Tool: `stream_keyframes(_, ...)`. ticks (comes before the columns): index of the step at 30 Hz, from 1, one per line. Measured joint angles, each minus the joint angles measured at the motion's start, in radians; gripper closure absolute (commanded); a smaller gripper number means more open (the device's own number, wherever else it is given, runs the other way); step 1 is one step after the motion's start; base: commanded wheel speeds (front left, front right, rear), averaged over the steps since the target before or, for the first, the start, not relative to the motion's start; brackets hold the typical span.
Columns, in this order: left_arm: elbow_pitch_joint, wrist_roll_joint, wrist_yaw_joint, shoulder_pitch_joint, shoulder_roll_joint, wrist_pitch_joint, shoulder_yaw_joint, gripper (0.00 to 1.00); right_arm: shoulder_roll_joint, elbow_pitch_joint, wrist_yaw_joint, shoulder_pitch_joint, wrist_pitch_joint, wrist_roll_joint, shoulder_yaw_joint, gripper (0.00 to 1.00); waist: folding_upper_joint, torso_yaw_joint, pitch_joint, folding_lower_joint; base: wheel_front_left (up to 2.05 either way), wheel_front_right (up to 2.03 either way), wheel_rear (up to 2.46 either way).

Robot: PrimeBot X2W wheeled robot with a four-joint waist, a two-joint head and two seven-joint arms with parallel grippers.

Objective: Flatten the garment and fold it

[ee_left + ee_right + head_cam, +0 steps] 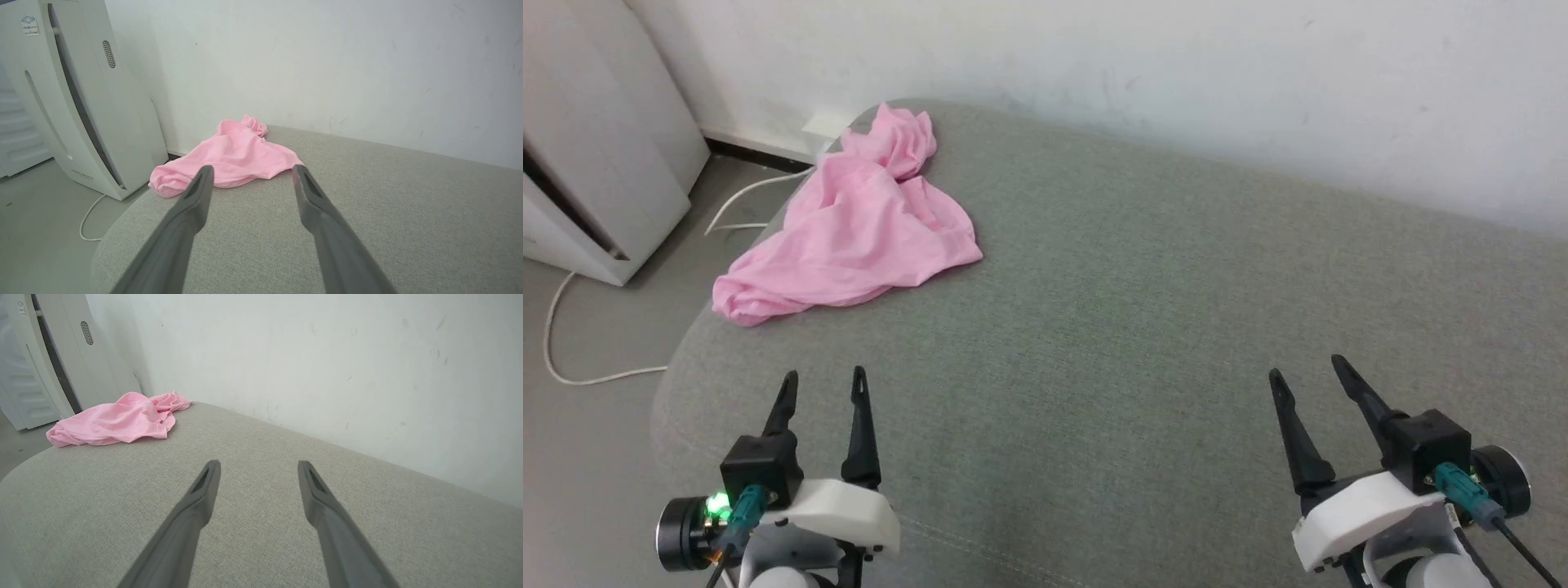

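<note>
Crumpled garment (849, 237), edges perhaps under its folds

Bright, soft, even light. Faint shadow under the crumpled light pink fabric garment (849, 229). My long dark fingers (179, 232) blur close up, and the wrist views warp at the edges.

Pretty sure this is a plain room in a home, maybe a test flat, can't tell which. Grey fabric couch (1176, 327) against a scuffed white wall (1176, 82), pink garment (849, 237) lying on it, white standing appliance (61, 102) with a cord (613, 378) across the bare grey floor (588, 457).
</note>
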Motion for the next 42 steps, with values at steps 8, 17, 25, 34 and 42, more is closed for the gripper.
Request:
stream_keyframes(8, 0.007, -0.014, 0.011, 0.000, 0.013, -0.008, -0.009, 0.00, 0.000, 0.005, 0.000, 0.000, -0.017, 0.009, 0.004, 0.00, 0.0000, 0.042, -0.003, 0.0000, 0.00, 0.00, 0.00)
stream_keyframes(17, 0.015, -0.030, 0.029, 0.001, 0.025, -0.014, -0.019, 0.00, 0.000, 0.016, 0.000, -0.002, -0.044, 0.029, 0.000, 0.00, 0.0000, 0.088, -0.005, 0.0000, 0.00, 0.00, 0.00)
stream_keyframes(25, 0.024, -0.048, 0.044, 0.005, 0.039, -0.022, -0.025, 0.00, 0.000, 0.028, 0.000, -0.011, -0.066, 0.044, -0.001, 0.00, 0.0000, 0.124, -0.003, 0.0000, 0.00, 0.00, 0.00)
stream_keyframes(34, 0.026, -0.068, 0.064, 0.016, 0.055, -0.024, -0.037, 0.00, 0.000, 0.038, 0.000, -0.015, -0.088, 0.062, -0.002, 0.00, 0.0000, 0.169, -0.004, 0.0000, 0.00, 0.00, 0.00)
stream_keyframes(42, 0.028, -0.083, 0.078, 0.019, 0.072, -0.028, -0.047, 0.00, 0.000, 0.048, 0.000, -0.021, -0.100, 0.076, -0.001, 0.00, 0.0000, 0.207, -0.001, 0.0000, 0.00, 0.00, 0.00)
